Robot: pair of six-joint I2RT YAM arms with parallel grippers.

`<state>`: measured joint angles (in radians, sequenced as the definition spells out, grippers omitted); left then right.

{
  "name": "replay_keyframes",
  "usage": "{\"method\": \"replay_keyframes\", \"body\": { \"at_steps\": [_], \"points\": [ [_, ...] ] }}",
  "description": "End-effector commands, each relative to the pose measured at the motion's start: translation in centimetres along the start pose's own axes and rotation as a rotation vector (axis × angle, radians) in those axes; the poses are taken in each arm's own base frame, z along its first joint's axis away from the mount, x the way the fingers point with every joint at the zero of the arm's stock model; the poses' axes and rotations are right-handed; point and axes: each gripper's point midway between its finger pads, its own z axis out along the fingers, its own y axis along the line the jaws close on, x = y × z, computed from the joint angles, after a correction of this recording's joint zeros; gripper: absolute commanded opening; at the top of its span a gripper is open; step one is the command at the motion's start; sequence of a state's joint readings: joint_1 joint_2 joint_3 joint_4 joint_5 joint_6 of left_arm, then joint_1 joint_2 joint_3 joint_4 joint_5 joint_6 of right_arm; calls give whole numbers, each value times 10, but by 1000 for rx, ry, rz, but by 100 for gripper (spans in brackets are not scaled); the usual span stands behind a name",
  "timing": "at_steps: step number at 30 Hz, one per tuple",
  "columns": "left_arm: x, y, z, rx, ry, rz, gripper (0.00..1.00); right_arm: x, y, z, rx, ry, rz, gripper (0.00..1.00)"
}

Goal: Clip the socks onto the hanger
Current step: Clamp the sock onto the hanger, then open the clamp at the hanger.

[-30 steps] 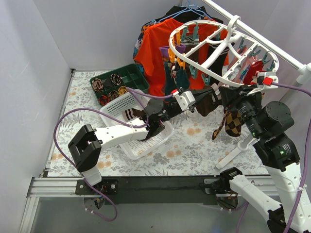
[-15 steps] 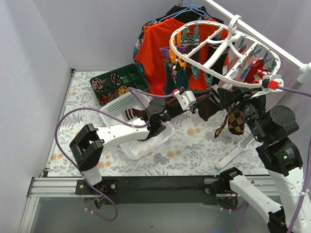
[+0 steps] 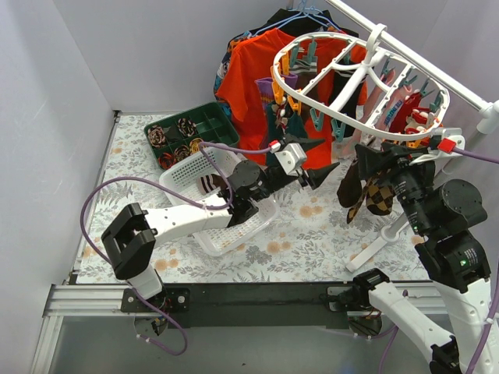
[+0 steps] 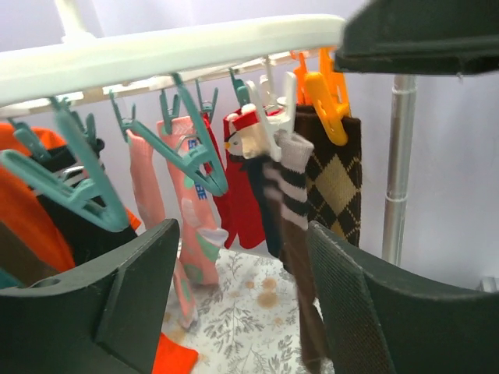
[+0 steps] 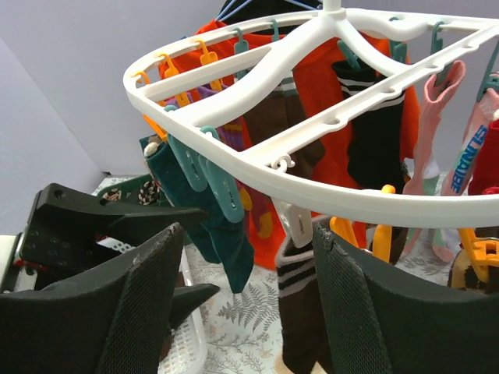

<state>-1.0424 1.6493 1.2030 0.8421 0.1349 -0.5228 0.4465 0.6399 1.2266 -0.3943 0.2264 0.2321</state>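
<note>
Argyle sock [image 4: 337, 183] hangs from orange clip [image 4: 326, 101] on hanger [image 4: 156, 51]. Left gripper [image 4: 243, 230] and right gripper [image 5: 245, 234] are both spread, empty. Next, likely: close left gripper at hanger, by striped sock.

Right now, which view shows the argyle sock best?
Left wrist view: the argyle sock hangs close and sharp under an orange clip. The top external view shows it small, below the hanger. The right wrist view does not show it clearly.

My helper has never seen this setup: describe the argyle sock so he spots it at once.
Start at the big white oval hanger. On its near rim an orange clip holds the argyle sock. Unlike the striped sock beside it, it shows tan diamonds.
</note>
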Motion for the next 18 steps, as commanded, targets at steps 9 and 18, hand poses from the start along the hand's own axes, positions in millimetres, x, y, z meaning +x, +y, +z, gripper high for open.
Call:
{"method": "replay_keyframes", "body": {
  "at_steps": [9, 18],
  "points": [
    [-29, 48, -10, -232, 82, -281, 67, -23, 0, -12, -10, -71, -63, 71],
    [-34, 54, 8, -221, 62, -354, 67, -26, 39, -6, -213, -38, -90, 67]
  ]
}}
